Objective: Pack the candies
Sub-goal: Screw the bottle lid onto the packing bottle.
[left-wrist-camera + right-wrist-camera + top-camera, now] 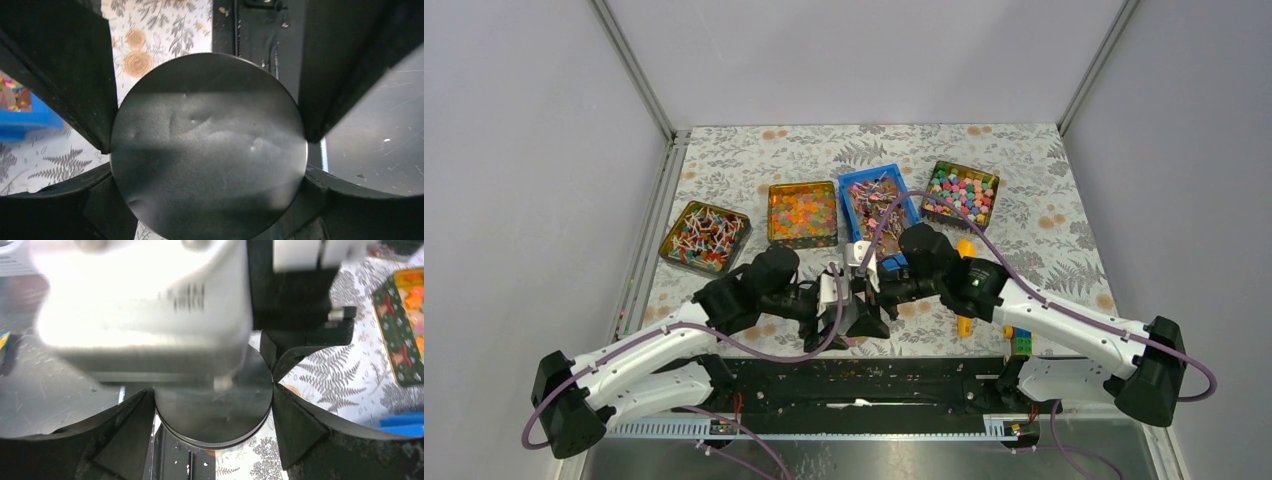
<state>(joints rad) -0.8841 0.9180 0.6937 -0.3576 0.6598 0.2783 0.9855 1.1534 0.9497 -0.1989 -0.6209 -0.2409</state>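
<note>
The candies (pixel 876 200) are small twist-wrapped sweets lying in a blue tray (pixel 894 176) at the back middle of the table; a corner of this blue tray (pixel 25 119) shows in the left wrist view. In front of it both grippers meet over a round dark metal tin (pixel 865 318). My left gripper (pixel 849 300) (pixel 207 145) is shut on the tin (pixel 207 150), a finger on each side of its dented face. My right gripper (pixel 879 295) (pixel 212 410) is shut on the same tin (pixel 220 412) from the other end, its fingers (pixel 295 425) against the rim.
A tin of orange jelly pieces (pixel 802 213) and a tin of lollipops (pixel 704 235) stand left of the blue tray, and a tin of pastel sweets (pixel 961 192) stands to its right. A yellow object (pixel 965 325) and coloured blocks (pixel 1021 342) lie by the right arm. A black rail (pixel 864 385) runs along the near edge.
</note>
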